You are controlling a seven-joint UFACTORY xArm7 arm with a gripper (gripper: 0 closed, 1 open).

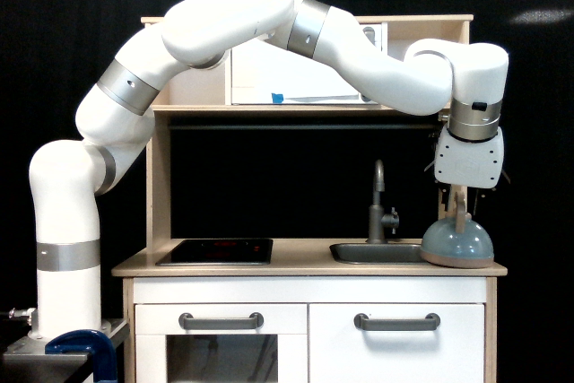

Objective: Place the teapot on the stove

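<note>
Teapot is seen at the bench's right end, directly beneath the hand; fingers are spread wide open. Stove lies far left, past the sink.

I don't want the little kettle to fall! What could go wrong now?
The teapot sits near the counter's end on the exterior view's right, so a nudge from the gripper at its handle might tip it off. Carried to the stove, it must pass the faucet and could bump it.
</note>
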